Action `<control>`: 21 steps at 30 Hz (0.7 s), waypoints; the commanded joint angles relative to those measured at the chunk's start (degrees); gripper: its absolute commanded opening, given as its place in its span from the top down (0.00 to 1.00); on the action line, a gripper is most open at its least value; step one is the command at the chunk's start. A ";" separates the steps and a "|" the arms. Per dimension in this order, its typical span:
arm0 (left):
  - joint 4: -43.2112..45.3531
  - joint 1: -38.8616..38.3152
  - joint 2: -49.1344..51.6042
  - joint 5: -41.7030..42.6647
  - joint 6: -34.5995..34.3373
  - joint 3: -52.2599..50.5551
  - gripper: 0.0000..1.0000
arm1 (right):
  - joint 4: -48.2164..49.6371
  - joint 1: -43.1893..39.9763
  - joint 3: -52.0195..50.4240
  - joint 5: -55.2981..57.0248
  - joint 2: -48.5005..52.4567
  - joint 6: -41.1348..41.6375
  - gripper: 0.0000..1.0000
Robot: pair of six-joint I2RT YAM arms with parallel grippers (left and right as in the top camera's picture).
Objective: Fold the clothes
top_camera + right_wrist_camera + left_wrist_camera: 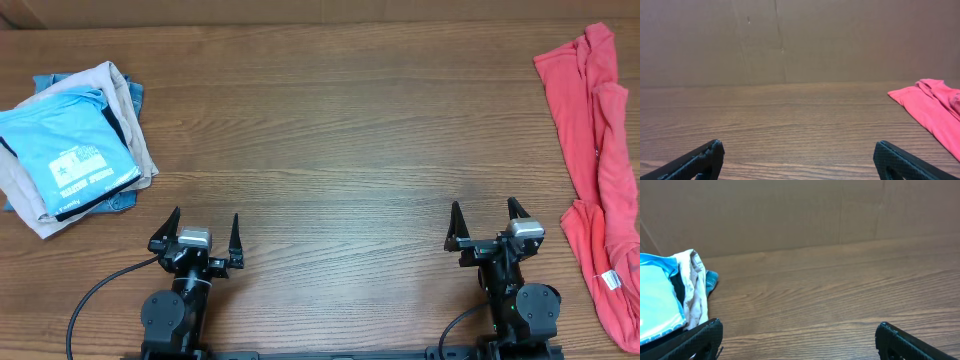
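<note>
Coral T-shirt (605, 170) (crumpled) runs far-to-near at the right edge; both jaws gape wide.

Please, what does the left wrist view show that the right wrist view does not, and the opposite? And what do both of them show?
Only the left wrist view: a pile of garments at its left edge, made up of a light blue printed T-shirt, a beige garment and a bit of blue denim.
Only the right wrist view: the crumpled coral-red cotton T-shirt at its right edge.
Both: the brown wooden table, a plain brown cardboard wall behind it, and open, empty black fingers: the left gripper in one, the right gripper in the other.
</note>
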 commanded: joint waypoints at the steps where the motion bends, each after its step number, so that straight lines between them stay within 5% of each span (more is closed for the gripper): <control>1: 0.20 -0.66 -0.57 -0.98 -0.92 -0.35 0.00 | 0.35 -0.28 -0.57 -0.31 -0.46 -0.24 0.00; 21: 0.17 -0.66 -0.57 -0.98 -0.92 -0.37 0.00 | 0.33 -0.28 -0.57 -0.33 -0.46 0.15 0.00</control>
